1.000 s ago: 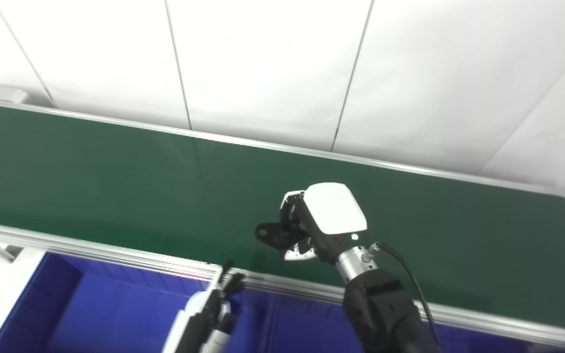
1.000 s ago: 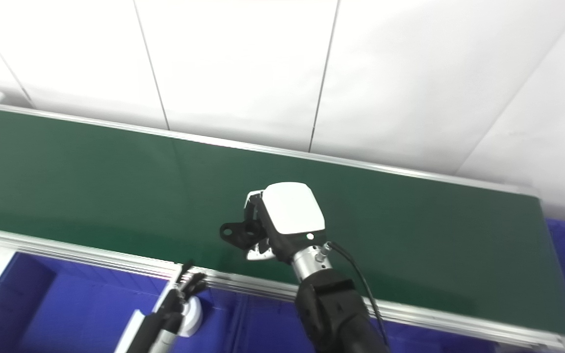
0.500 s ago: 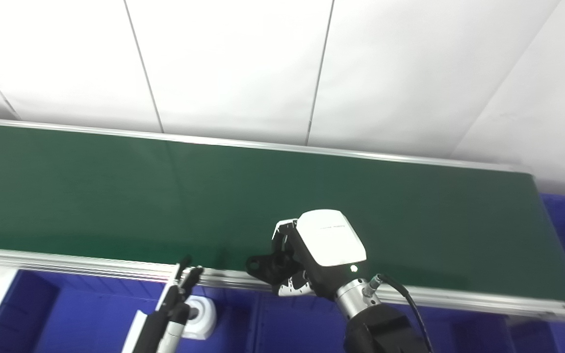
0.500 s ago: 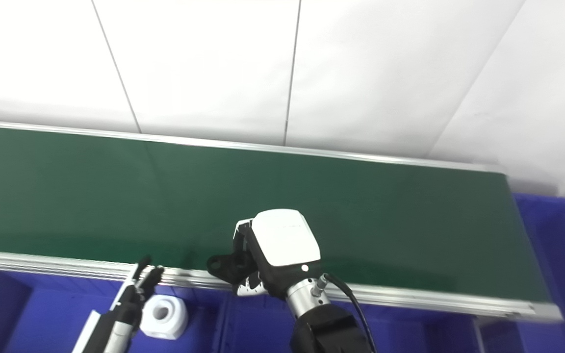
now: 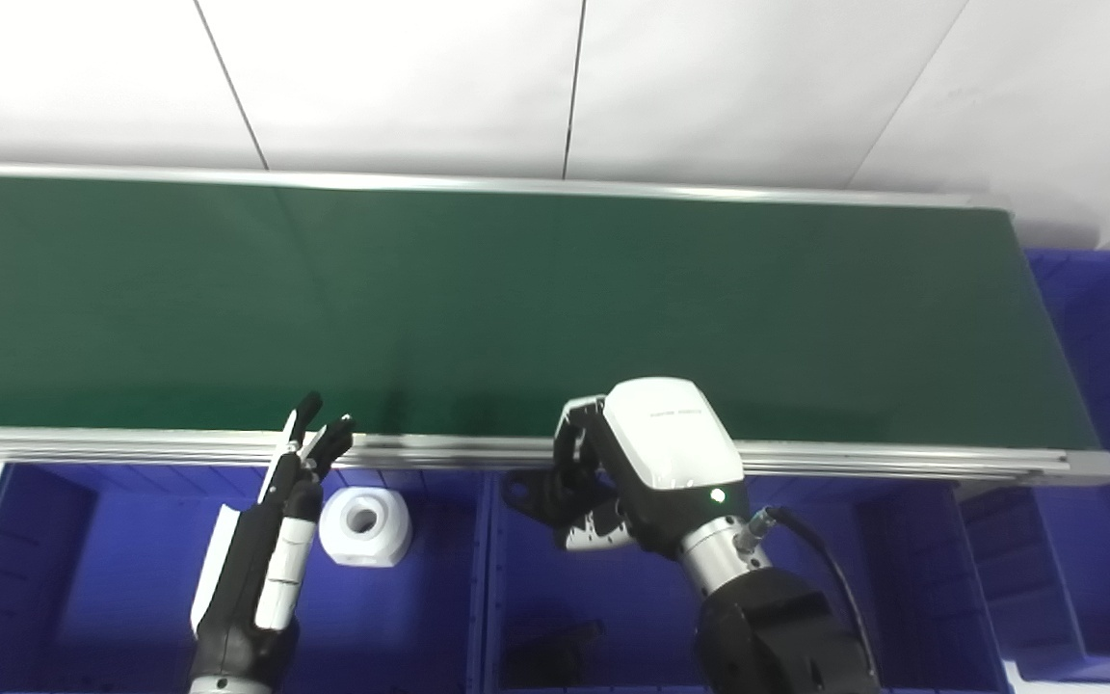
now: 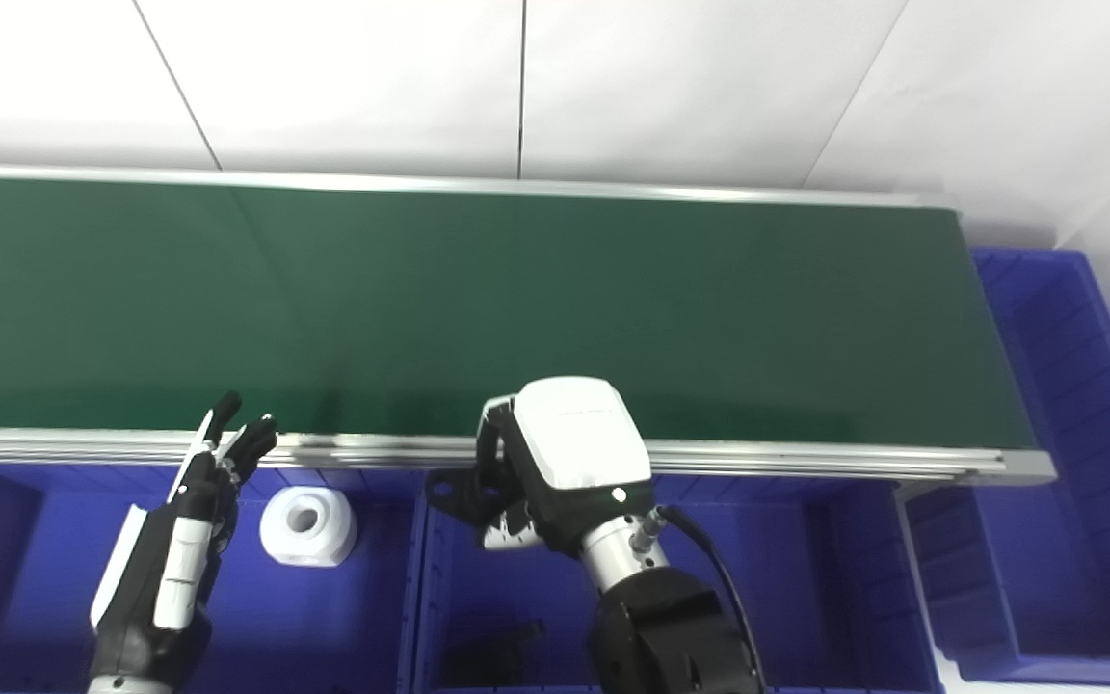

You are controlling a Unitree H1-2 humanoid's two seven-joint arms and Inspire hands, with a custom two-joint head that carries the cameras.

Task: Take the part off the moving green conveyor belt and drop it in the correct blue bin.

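Black part — right hand — over blue bin

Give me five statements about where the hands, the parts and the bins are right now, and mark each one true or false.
1. The right hand is shut on a black part. True.
2. The black part lies on the green conveyor belt. False: it is held over the middle blue bin, past the belt's near rail.
3. A white part sits in the left blue bin. True.
4. The left hand grips the white part. False: it is open, fingers apart, beside the part.
5. The middle blue bin holds nothing. False: a dark part lies at its near end.
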